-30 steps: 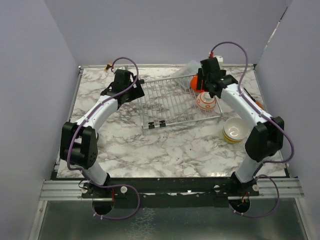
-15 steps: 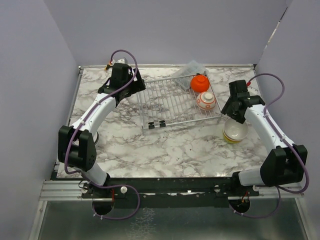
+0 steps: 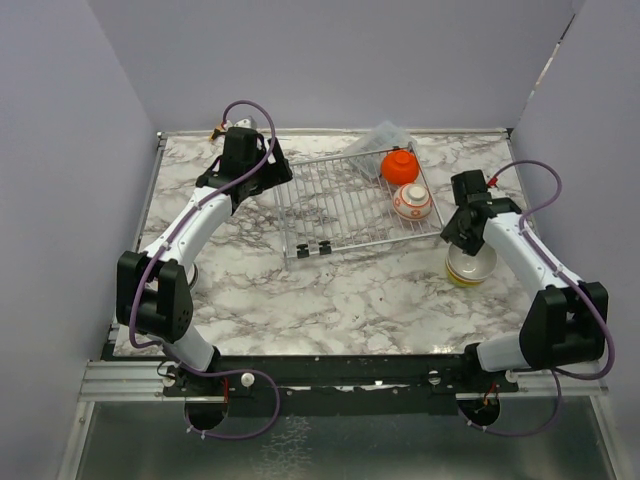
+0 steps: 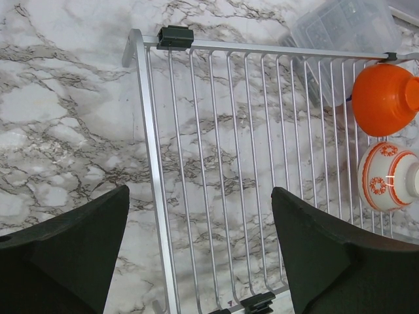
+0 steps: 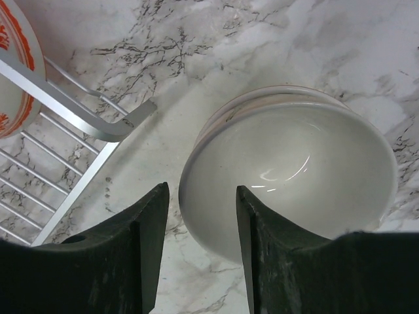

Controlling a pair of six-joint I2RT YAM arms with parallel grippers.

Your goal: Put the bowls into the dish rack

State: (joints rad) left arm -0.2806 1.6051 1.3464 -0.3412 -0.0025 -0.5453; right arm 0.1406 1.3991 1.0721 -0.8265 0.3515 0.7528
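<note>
Straddling rim of mouth-up white bowl (image 5: 308, 163), right end effector (image 5: 200, 196) narrowly parted; left end effector (image 4: 200, 196) wide.

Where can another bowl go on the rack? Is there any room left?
Lots of room. The rack is bare wire across its whole left side and middle, right up to the orange bowl and patterned bowl. Only the right end is crowded, where those two sit.

Orange bowl (image 3: 399, 164), patterned bowl (image 3: 411, 202) on rack (image 3: 330, 205)
</note>
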